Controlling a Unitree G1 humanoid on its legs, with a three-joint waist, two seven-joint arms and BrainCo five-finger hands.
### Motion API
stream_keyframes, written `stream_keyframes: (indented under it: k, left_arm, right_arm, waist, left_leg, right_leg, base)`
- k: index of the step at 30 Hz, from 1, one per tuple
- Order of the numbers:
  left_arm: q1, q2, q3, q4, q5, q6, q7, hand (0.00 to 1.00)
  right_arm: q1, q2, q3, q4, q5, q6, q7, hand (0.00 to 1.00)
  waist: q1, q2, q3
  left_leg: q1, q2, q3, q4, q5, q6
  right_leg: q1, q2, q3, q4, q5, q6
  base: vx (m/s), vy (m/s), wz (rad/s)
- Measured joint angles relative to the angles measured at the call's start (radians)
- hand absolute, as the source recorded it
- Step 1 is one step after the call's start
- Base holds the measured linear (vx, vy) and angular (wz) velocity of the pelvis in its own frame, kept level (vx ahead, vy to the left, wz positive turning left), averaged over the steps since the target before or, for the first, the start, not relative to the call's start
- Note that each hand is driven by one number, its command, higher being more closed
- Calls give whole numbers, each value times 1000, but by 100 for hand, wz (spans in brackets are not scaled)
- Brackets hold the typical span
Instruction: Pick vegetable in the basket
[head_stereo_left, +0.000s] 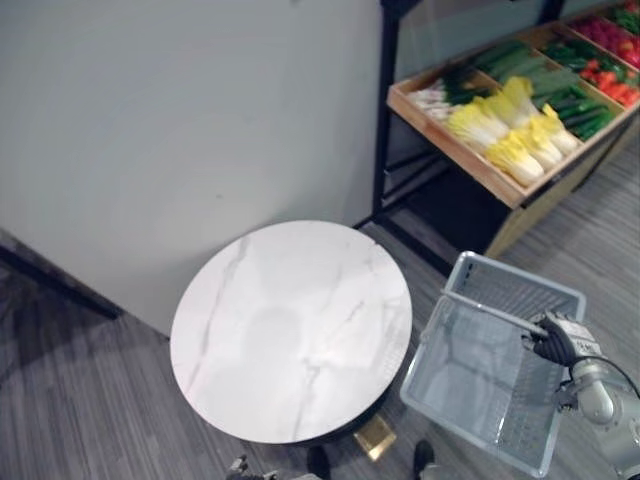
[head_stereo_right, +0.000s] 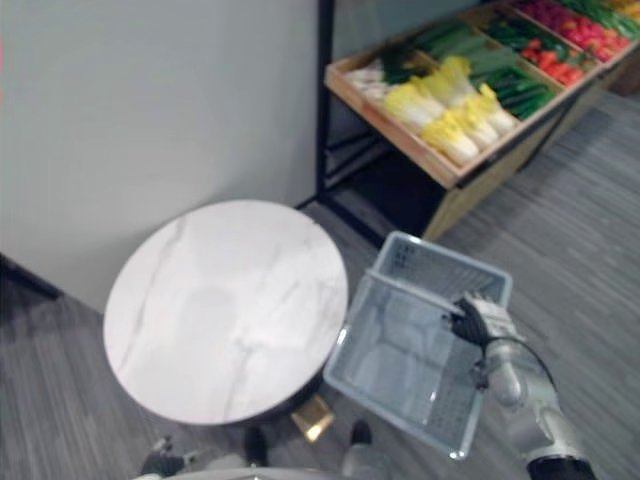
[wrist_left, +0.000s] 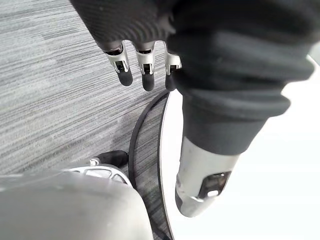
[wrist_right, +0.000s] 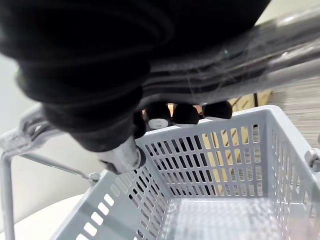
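Curling round the metal handle (head_stereo_left: 492, 311) of the grey basket (head_stereo_left: 506, 284), the right hand (head_stereo_left: 553, 340) holds it beside the round table (head_stereo_left: 290, 330) (left hand (wrist_left: 147, 64) hangs slack, fingers relaxed, empty).

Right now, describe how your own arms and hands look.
A dark ribbed cover wraps the thumb base and palm side of the left hand and the right hand. The silver fingers end in dark rounded tips. The right arm is smooth silver-grey.

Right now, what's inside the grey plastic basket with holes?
Nothing I can see: the grey plastic basket shows only its bare holed floor and walls. The right hand is curled round its grey handle.
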Motion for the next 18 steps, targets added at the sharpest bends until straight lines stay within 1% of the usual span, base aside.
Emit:
stream_keyframes:
  k: [1,2,3,4,5,6,7,8,9,10,11,12,13,14,15,16,17,18]
  left_arm:
    - [6,3,16,-1,7,0,1,0]
    - [-1,9,42,-3,19,-4,1,0]
    - [3,25,41,-19,38,-10,0,0]
    - [4,37,41,-26,39,-12,0,0]
    - [10,59,42,-25,39,-5,0,0]
    - [14,62,44,-27,39,-4,-1,0]
    - [11,74,64,-29,39,1,0,0]
    - [4,60,66,-21,39,5,-2,0]
    - [17,39,76,-9,39,3,-4,0]
    - [17,37,95,-9,38,0,0,0]
    - [13,39,101,-4,37,3,5,0]
    - [14,40,102,-5,37,3,8,0]
    - [12,48,111,-5,37,2,14,0]
    - [6,54,114,-7,37,2,19,0]
    - [1,52,117,-7,36,2,20,0]
    - [-7,27,120,-6,36,2,22,0]
    - [-13,2,119,-6,35,2,24,0]
    - [-15,-16,119,-5,34,3,25,0]
  right_arm:
    - [-3,17,0,-6,0,10,0,100]
    - [-17,38,9,-17,0,19,0,100]
    - [-16,45,14,-23,0,18,0,100]
    - [-16,49,13,-23,0,19,0,100]
    - [-16,52,14,-23,-1,19,1,100]
    - [-18,52,14,-27,-1,19,1,100]
    - [-35,55,14,-35,-1,19,1,100]
    - [-45,56,11,-41,0,20,0,100]
    - [-63,57,15,-60,-1,20,0,100]
    - [-71,58,19,-74,-1,19,-1,100]
    - [-79,65,25,-81,0,16,-1,100]
    - [-88,71,32,-79,0,16,-1,100]
    - [-120,81,62,-78,0,15,-1,100]
    - [-150,90,88,-81,0,9,-1,100]
    - [-157,91,95,-83,0,8,-1,100]
    - [-156,91,97,-84,0,9,-1,100]
    - [-149,90,97,-84,0,13,-1,100]
    - [-142,87,98,-84,-1,19,-1,100]
  waist:
    - [3,7,0]
    - [16,35,21]
    - [1,25,38]
    - [-2,14,43]
    - [0,-6,41]
    - [2,-23,34]
    - [19,-51,33]
    - [30,-39,34]
    - [55,12,23]
    - [56,-7,23]
    - [46,-34,15]
    - [53,-49,6]
    - [63,-57,0]
    - [64,-61,-3]
    - [65,-54,-1]
    - [80,-30,-2]
    - [80,-5,2]
    - [80,19,5]
  left_leg:
    - [-7,29,32,-1,-1,27]
    - [-8,77,77,6,-1,38]
    - [9,96,82,10,4,42]
    - [19,99,86,15,4,43]
    - [23,110,99,30,4,42]
    - [22,111,110,36,4,40]
    - [21,113,135,57,-2,17]
    - [13,131,130,53,-2,3]
    - [7,166,130,26,16,28]
    - [6,156,167,24,22,27]
    - [-3,137,206,33,29,26]
    - [-17,141,229,47,31,25]
    - [-53,167,259,93,33,23]
    - [-87,204,280,122,46,17]
    - [-95,218,291,122,57,13]
    - [-108,242,312,122,77,4]
    - [-112,271,330,124,95,-1]
    - [-112,288,330,125,104,-4]
  right_leg:
    - [-2,17,-3,-37,59,8]
    - [-67,17,-79,177,2,-92]
    - [-122,-26,-161,495,-72,-186]
    - [-124,-55,-181,611,-73,-188]
    - [-102,-109,-196,761,-67,-193]
    - [-89,-129,-196,769,-44,-195]
    - [-77,-129,-222,722,6,-201]
    - [-64,-93,-238,651,10,-198]
    - [-25,-51,-259,578,-53,-201]
    - [-29,-91,-264,638,-95,-198]
    - [-18,-158,-250,683,-129,-182]
    - [-9,-180,-246,671,-133,-176]
    - [17,-195,-240,581,-160,-108]
    - [49,-144,-245,448,-227,-10]
    - [66,-124,-255,388,-252,-6]
    - [93,-81,-267,279,-288,-5]
    - [117,-47,-278,197,-310,-7]
    - [119,-24,-278,188,-304,-7]
  base:
    - [-172,19,-87]
    - [-265,50,-90]
    - [-223,11,-63]
    - [-193,-20,-34]
    - [-123,-78,-29]
    - [-152,-136,-65]
    - [-132,-94,-83]
    - [-157,-94,-125]
    - [-146,-43,-104]
    - [-129,-98,-94]
    - [-103,-114,-66]
    - [-123,-230,-91]
    - [-147,-314,-106]
    - [-160,-344,-99]
    - [-163,-349,-87]
    - [-162,-308,-68]
    - [-163,-285,-59]
    - [-173,-226,-34]
